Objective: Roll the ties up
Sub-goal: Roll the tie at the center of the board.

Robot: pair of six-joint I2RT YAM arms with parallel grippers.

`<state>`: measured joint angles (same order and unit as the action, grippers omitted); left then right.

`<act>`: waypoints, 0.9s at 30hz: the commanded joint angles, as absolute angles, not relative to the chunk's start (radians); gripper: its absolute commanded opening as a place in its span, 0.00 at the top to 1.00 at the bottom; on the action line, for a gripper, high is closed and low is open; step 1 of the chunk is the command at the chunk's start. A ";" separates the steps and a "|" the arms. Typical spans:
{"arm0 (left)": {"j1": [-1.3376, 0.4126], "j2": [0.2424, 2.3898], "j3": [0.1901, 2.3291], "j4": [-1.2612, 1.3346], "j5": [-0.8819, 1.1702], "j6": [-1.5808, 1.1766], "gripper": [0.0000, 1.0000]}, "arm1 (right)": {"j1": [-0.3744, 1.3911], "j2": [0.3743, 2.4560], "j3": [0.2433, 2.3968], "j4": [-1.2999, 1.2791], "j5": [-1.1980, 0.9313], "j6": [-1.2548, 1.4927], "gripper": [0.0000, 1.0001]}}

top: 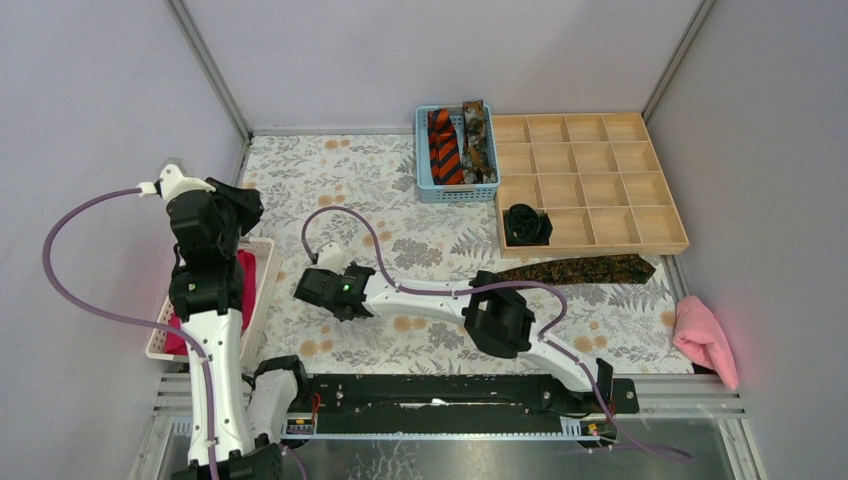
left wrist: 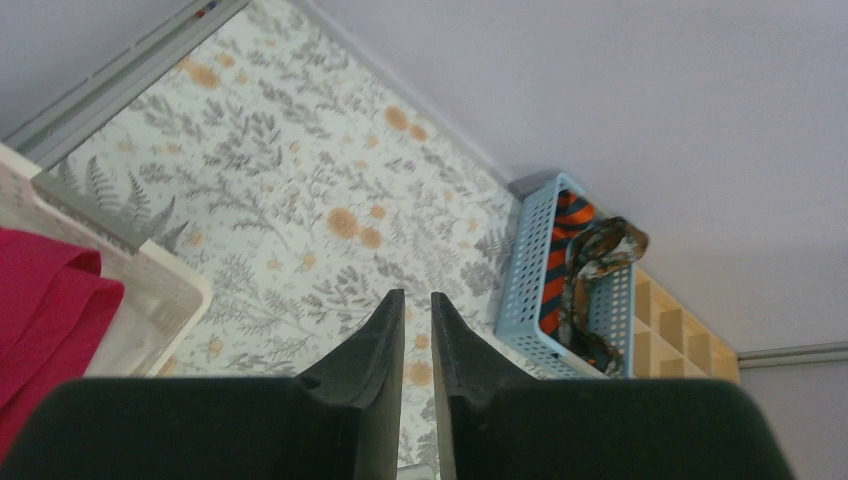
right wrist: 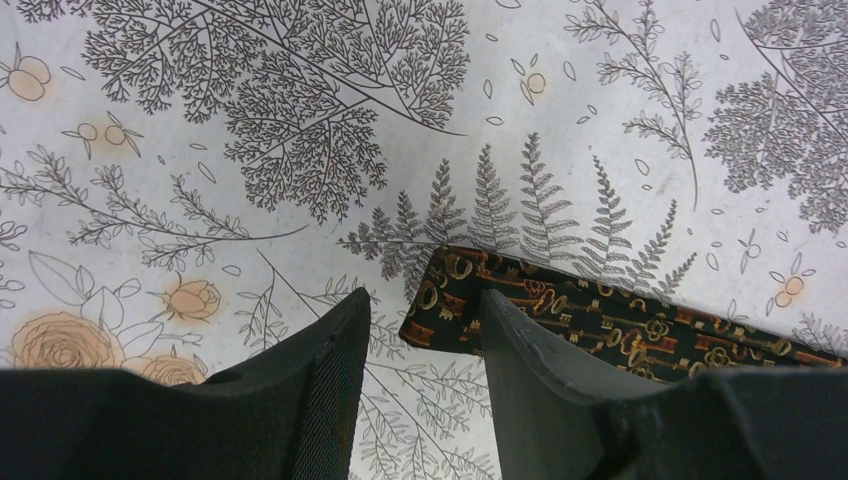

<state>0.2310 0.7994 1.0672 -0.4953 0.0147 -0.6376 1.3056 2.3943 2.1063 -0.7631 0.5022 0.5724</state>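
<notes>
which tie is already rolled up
The black tie: it sits coiled in the wooden tray. The brown patterned tie lies flat on the table; the striped tie and the mottled tie lie uncoiled in the blue basket.

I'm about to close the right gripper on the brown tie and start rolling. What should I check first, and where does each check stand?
1. Jaws of the right gripper open: ok.
2. End of the key-patterned brown tie between the fingertips: ok, though off toward one finger.
3. Tie lying flat and straight on the table: ok.
4. Fingertip height over the tie: cannot tell.
5. The left gripper empty and out of the way, near the white basket holding the magenta cloth: ok.
6. Free compartment in the wooden tray: ok, the rolled black tie takes only one.
</notes>
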 commanded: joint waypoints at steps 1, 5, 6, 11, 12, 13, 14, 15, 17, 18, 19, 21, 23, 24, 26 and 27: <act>0.237 0.817 1.037 -0.516 -0.005 -0.597 0.78 | 1.304 2.432 2.185 -0.836 0.496 0.583 0.49; 0.237 0.807 1.042 -0.511 0.037 -0.601 0.78 | 1.302 2.454 2.194 -0.871 0.532 0.610 0.61; 0.237 0.802 1.042 -0.511 0.040 -0.603 0.78 | 1.301 2.459 2.194 -0.876 0.541 0.616 0.63; 0.236 0.782 1.030 -0.504 0.044 -0.601 0.78 | 1.291 2.465 2.186 -0.876 0.556 0.630 0.85; 0.237 0.781 1.028 -0.504 0.048 -0.601 0.78 | 1.289 2.456 2.172 -0.860 0.554 0.627 0.87; 0.236 0.782 1.025 -0.502 0.058 -0.601 0.78 | 1.287 2.445 2.149 -0.833 0.540 0.624 0.89; 0.236 0.781 1.023 -0.501 0.068 -0.600 0.79 | 1.282 2.417 2.121 -0.800 0.523 0.624 0.93; 0.236 0.780 1.019 -0.497 0.084 -0.601 0.79 | 1.280 2.403 2.086 -0.768 0.517 0.623 0.94; 0.236 0.773 1.003 -0.485 0.115 -0.600 0.80 | 1.271 2.344 2.021 -0.711 0.507 0.617 0.94; 0.237 0.769 0.993 -0.478 0.130 -0.603 0.80 | 1.265 2.315 1.987 -0.686 0.498 0.614 0.95; 0.236 0.764 0.981 -0.470 0.147 -0.606 0.80 | 1.255 2.285 1.949 -0.654 0.480 0.609 0.95; 0.237 0.755 0.949 -0.446 0.190 -0.618 0.81 | 1.231 2.210 1.851 -0.579 0.418 0.613 0.96; 0.236 0.747 0.907 -0.401 0.257 -0.640 0.83 | 1.208 2.123 1.726 -0.469 0.335 0.614 0.96; 0.236 0.745 0.887 -0.383 0.289 -0.652 0.84 | 1.198 2.081 1.669 -0.411 0.302 0.610 0.97; 0.236 0.741 0.847 -0.333 0.336 -0.677 0.87 | 1.180 2.005 1.561 -0.312 0.250 0.595 0.98; 0.235 0.741 0.827 -0.310 0.352 -0.689 0.88 | 1.169 1.972 1.516 -0.268 0.222 0.590 0.98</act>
<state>0.2310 0.7532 0.8867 -0.4469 0.2234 -0.6476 1.2079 2.1399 1.6333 -0.4892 0.3508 0.6079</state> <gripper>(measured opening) 0.137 0.077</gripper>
